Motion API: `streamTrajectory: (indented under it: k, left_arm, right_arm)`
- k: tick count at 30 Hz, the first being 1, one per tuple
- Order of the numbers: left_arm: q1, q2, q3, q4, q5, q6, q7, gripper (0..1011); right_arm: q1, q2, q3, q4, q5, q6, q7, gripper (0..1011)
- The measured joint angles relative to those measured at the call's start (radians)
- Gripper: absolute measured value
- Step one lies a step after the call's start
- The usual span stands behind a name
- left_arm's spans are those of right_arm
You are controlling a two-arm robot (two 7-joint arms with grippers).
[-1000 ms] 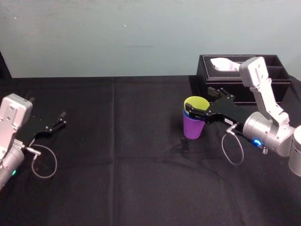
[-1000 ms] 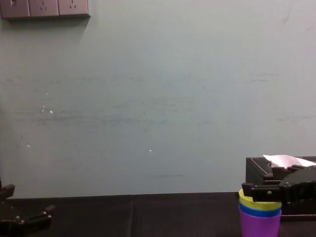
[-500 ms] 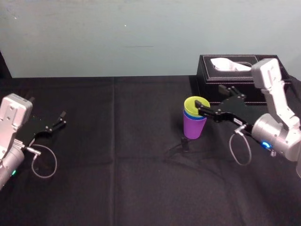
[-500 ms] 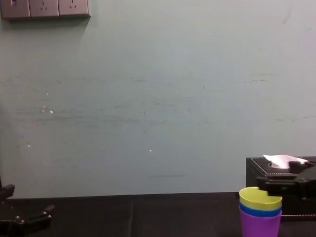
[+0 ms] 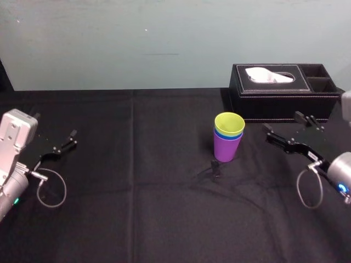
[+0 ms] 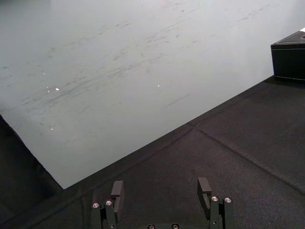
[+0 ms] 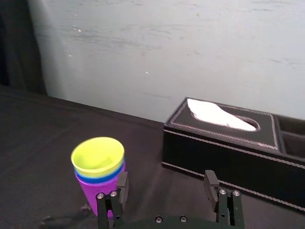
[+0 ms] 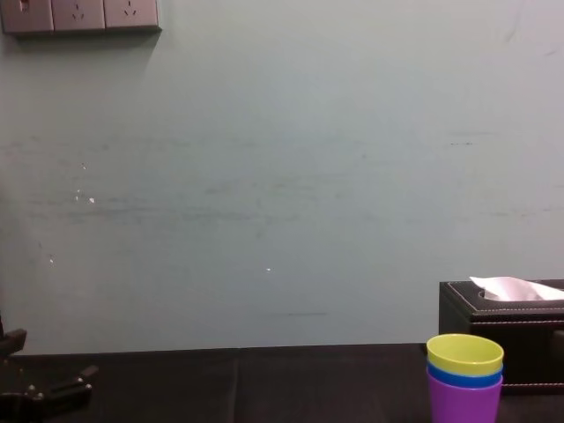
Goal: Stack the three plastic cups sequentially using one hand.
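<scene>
Fingers [image 5: 278, 140] of the right gripper [image 5: 282, 121] stand spread apart and hold nothing. The gripper is at about three o'clock from the three plastic cups [image 5: 227, 137] and apart from them, probably because the stack stands on its own and needs no support. Counted, there is one purple cup [image 5: 226, 149] at the bottom on the black table cloth [image 5: 137, 192], one blue cup [image 8: 464, 380] nested in it with just its rim band showing, and one yellow-green cup [image 5: 229, 124] on top. They form a single upright stack, so the task looks complete. One black tissue box [image 5: 285, 101] sits at about one o'clock from the stack, near but not touching. At nine o'clock, well apart, the left gripper [image 5: 70, 138] is parked, its two fingers likewise spread and empty.
</scene>
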Motion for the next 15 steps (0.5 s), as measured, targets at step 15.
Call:
streamTrajectory:
  k: [15]
  left_arm:
    - [0.000,0.000,0.000,0.000,0.000,0.000,0.000,1010]
  right_arm:
    - [-0.043,-0.014,0.021,0.040,0.003,-0.015,-0.007,1002]
